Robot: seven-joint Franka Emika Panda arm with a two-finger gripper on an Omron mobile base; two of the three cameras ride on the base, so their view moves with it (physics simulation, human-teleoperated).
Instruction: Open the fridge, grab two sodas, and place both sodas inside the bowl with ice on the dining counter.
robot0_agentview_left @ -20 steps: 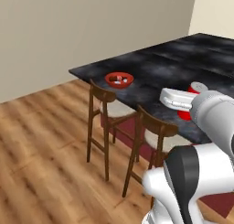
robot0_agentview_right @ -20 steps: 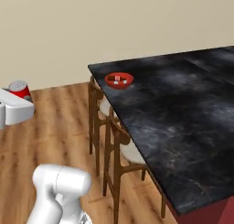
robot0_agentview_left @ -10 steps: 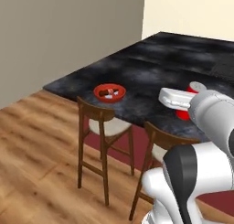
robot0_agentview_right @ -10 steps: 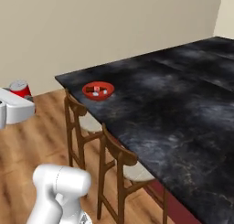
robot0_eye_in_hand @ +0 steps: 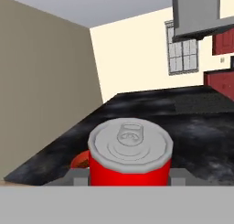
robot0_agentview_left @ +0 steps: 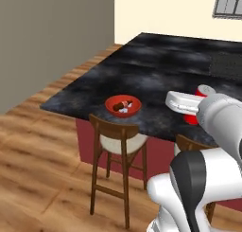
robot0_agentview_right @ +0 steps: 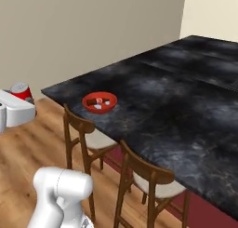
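Surface [robot0_agentview_left: 156,65]: glossy black marbled top on dark red base, red bowl [robot0_agentview_left: 123,105] w/ white ice cubes and a dark bottle in it sits near the corner edge, just above a wooden stool [robot0_agentview_left: 120,150] standing on the wood plank floor [robot0_agentview_left: 38,179].
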